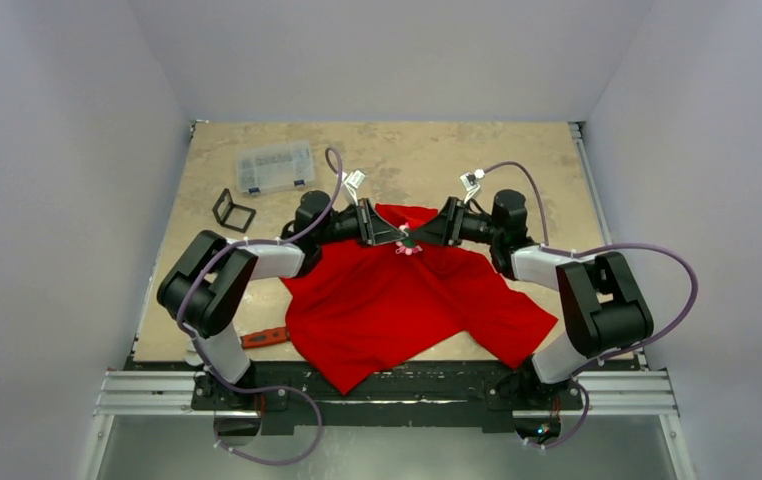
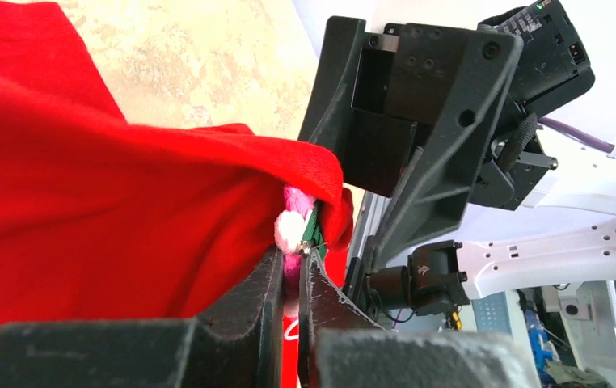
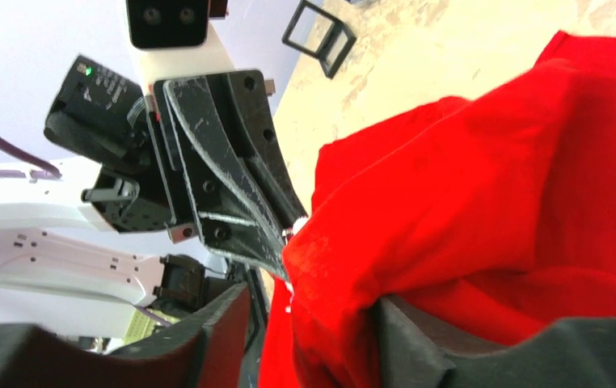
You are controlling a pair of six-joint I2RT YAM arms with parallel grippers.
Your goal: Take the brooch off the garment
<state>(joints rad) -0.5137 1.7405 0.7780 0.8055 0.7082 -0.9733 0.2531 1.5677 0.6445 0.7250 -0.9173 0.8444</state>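
Observation:
The red T-shirt lies spread on the table, its far part bunched up between both grippers. The pink flower brooch sits on that raised fold. In the left wrist view my left gripper is shut on the brooch, with pink petals and a green bit showing at the fingertips against the red cloth. My left gripper and right gripper face each other closely. In the right wrist view my right gripper stands open, with a fold of the shirt hanging between its jaws.
A clear plastic organiser box and a small black square frame stand at the back left. A red-handled tool lies by the shirt's left edge, near the left arm's base. The tabletop is beige.

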